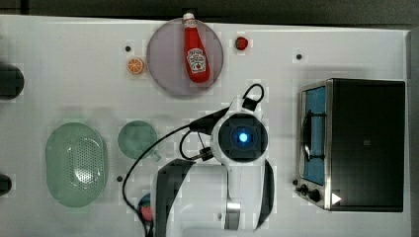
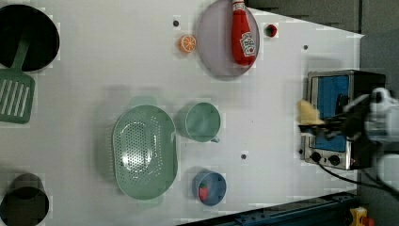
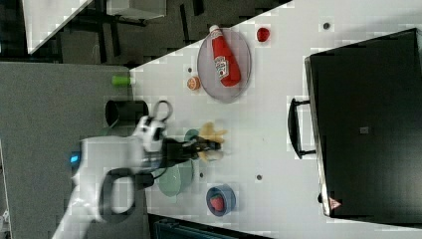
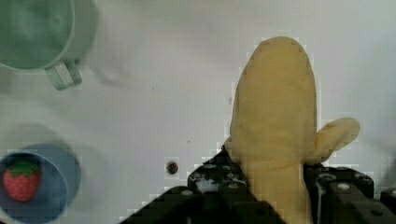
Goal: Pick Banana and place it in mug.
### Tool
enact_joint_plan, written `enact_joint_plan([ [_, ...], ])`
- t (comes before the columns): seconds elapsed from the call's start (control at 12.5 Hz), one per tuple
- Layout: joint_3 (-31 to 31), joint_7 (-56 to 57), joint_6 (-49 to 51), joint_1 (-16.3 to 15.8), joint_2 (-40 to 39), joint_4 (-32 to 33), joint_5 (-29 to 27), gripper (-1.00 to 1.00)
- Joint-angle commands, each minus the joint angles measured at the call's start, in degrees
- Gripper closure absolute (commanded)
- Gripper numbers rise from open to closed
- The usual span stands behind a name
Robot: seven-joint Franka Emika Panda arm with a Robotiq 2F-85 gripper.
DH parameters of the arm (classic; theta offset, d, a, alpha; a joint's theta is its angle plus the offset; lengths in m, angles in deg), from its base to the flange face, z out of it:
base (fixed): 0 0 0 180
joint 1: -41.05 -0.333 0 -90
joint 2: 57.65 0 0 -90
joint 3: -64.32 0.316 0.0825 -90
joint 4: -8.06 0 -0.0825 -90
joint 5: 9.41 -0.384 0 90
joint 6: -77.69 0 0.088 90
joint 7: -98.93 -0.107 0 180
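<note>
A: Where is the Banana [image 4: 273, 121] relative to the gripper [image 4: 273, 186]?

B: Pinched between the black fingers [image 4: 343, 196], clear of the table. In the wrist view its pale yellow body sticks out past the fingertips, one peel strip curling off to the side. In the right view the gripper [image 3: 205, 147] carries it above the white table [image 3: 278, 124], peel strips splayed.

A: And the mug [image 2: 203, 122]?

B: Teal-green, upright, empty, handle towards the blue bowl [image 2: 210, 188]. In the left view it stands well to the left view's left of the held Banana [image 2: 308, 113]. In the wrist view the mug [image 4: 35, 35] is apart from the gripper, with bare table between them.

A: Neighbours?

B: The oval perforated basket [image 2: 145, 153] sits just beside the mug on the side away from the gripper. The blue bowl holds a strawberry [image 2: 203, 192]. Farther off: a grey plate [image 1: 163, 64] with a ketchup bottle [image 1: 196, 49] lying on it, an orange slice [image 1: 135, 65] just beside the plate, a small red fruit [image 1: 241, 43].

A: Anything close to the gripper?

B: A toaster oven [image 1: 360, 143], at the top view's right of the arm [image 1: 237, 143]. In the left view the Banana shows in front of its blue door.

A: Surface?

B: White tabletop with small dark holes; a green spatula [image 2: 16, 96] and dark pots at the left view's left edge.
</note>
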Motion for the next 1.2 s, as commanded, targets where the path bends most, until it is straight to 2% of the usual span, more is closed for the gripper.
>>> enact_joint_plan([
  [0.08, 3.13, -7.15, 4.71, -0.8, 1.49, -2.85, -0.19, 0.36],
  [0.32, 8.11, -13.75, 5.46, -1.98, 2.11, -2.9, -1.35, 0.36],
  [0.8, 19.89, -35.57, 4.4, -2.98, -0.03, -2.93, -7.55, 0.36],
  [1.2, 25.68, -45.43, -5.62, -3.05, -7.68, -2.68, -7.53, 0.36],
])
